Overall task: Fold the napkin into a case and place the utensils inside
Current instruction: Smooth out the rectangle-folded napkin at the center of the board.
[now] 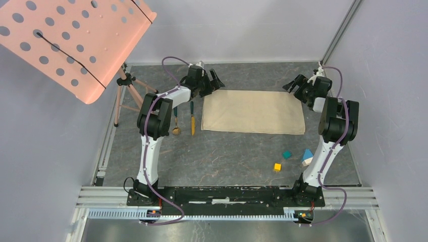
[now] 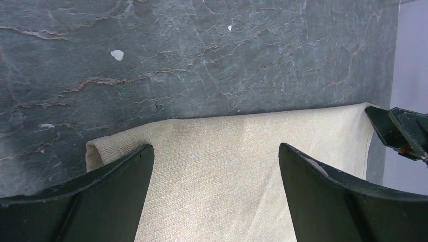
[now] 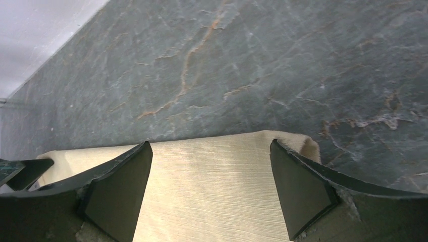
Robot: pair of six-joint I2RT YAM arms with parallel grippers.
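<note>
The grey stone-patterned desk point(image 1: 227, 151) fills most of what I see, with a salmon-pink perforated panel point(image 1: 75, 40) on a tripod standing past its far left corner. On the far half of the desk the napkin point(image 1: 252, 112) lies spread flat as a beige rectangle, its long sides running left to right. My left arm point(image 1: 151, 116) reaches forward to the napkin's far left corner and my right arm point(image 1: 338, 121) to its far right corner. My left jaws stand wide apart and hold nothing. From the left wrist view the cloth point(image 2: 227, 166) shows below the gap between them, its corner rounded up in a small soft roll. My right jaws also stand wide and hold nothing. From the right wrist view the napkin's far edge point(image 3: 212, 181) runs across beneath them and the corner curls a little at the right. I cannot tell whether either pair touches the cloth. Each wrist view catches the tip of the other pair at the far end of that same edge. The utensils lie just left of the napkin, apart from it: the knife point(image 1: 192, 118) nearer it, the spoon point(image 1: 176, 121) beside my left arm, both pointing roughly toward me. Near my right base sit a pale blue block point(image 1: 307, 156), a teal cube point(image 1: 286, 154) and a yellow cube point(image 1: 277, 167), well clear of the napkin.
</note>
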